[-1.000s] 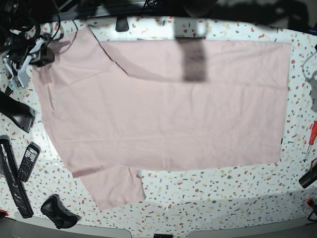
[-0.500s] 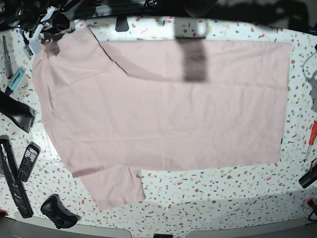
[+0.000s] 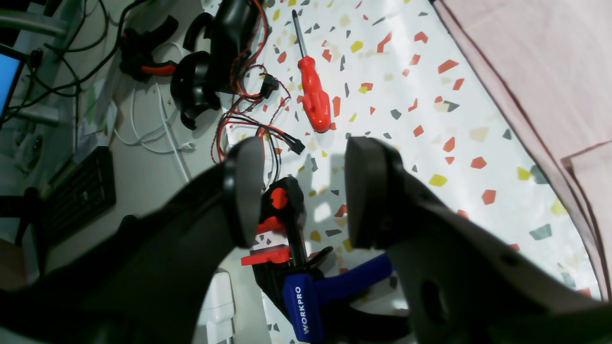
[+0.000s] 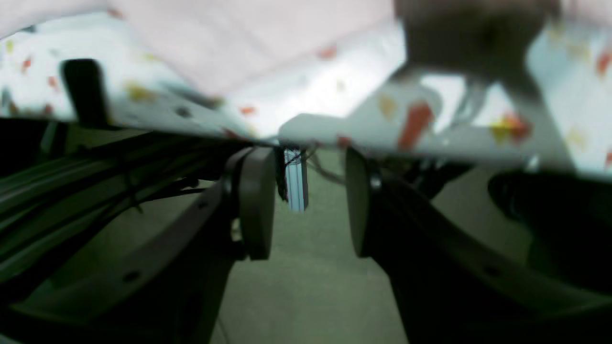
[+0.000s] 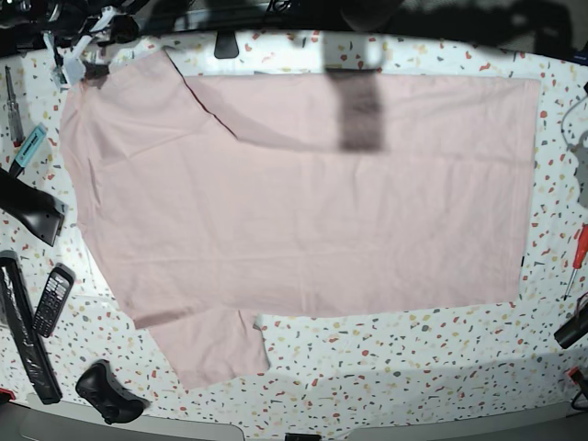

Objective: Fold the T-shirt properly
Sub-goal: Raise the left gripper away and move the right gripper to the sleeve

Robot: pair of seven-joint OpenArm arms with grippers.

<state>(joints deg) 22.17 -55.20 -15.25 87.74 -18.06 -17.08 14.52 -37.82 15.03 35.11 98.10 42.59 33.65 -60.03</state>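
Base view, nearest edge first: one sleeve of the T-shirt [image 5: 303,211] pokes out toward the front of the tabletop [image 5: 413,367], just as it did a second ago, and the body of the shirt lies flat, plain side up, across the middle. A black handset [image 5: 52,299] and a dark controller [image 5: 108,390] sit off its near-left corner, apart from the cloth. Farther back, the far-left sleeve is folded over the chest along a diagonal crease. That fold is the thing that matters: a second ago the right end effector [image 5: 81,50] was beside that corner, and since then it has moved away to the far-left edge of the tabletop, leaving the sleeve lying where it was laid.

Right wrist view, though blurred, shows its two pads [image 4: 258,210] parted with nothing between them, so it has released the cloth. Left wrist view shows the left end effector [image 3: 306,191] also part open and empty, hovering over a red screwdriver [image 3: 313,91] and a blue-handled clamp [image 3: 306,296], with the shirt's hem off to one side.

One sleeve fold looks done; the near sleeve and body folds remain.
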